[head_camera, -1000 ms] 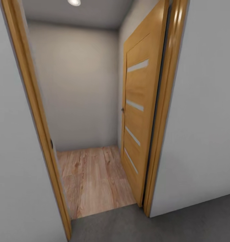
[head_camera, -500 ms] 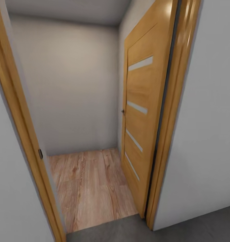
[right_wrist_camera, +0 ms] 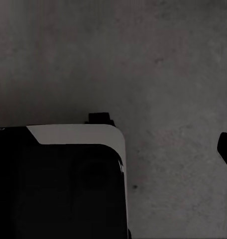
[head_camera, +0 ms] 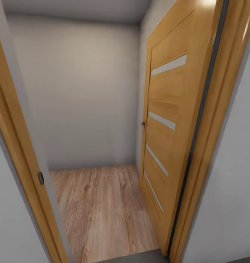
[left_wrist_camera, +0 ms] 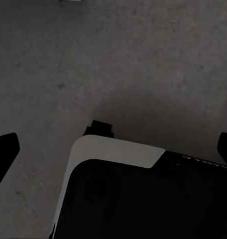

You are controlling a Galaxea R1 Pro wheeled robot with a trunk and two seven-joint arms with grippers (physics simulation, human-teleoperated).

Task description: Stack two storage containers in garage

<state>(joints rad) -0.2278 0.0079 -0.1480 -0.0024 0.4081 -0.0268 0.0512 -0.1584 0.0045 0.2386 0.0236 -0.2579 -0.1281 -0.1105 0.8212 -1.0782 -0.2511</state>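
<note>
Ahead of you stands an open doorway, and everything else is placed from it. Its wood frame (head_camera: pixel 15 157) runs up the near left side with a small dark latch plate (head_camera: pixel 40 178) set into it; the matching jamb (head_camera: pixel 209 146) rises on the right. Just inside that jamb the door (head_camera: pixel 172 138) is swung inward against the side wall, golden wood with four slim pale glass strips and a small knob (head_camera: pixel 143 124) on its far edge.

Beyond the threshold lies a light wood-plank floor (head_camera: pixel 103 208), ending at a plain grey back wall (head_camera: pixel 81 95). On your side of the threshold, a sliver of dark concrete (head_camera: pixel 132 258) shows at the foot of the door.

Both wrist cameras look straight down on that concrete floor (left_wrist_camera: pixel 143 59), dark grey and mottled, with the robot's black, white-edged base (left_wrist_camera: pixel 143 194) below them. Your left gripper (left_wrist_camera: pixel 113 149) shows two dark fingertips (left_wrist_camera: pixel 4 149) set wide apart, nothing between them. Of your right gripper, a single fingertip (right_wrist_camera: pixel 226 147) shows at the frame edge, so you cannot tell its spread.

No bin is in sight from this doorway.
</note>
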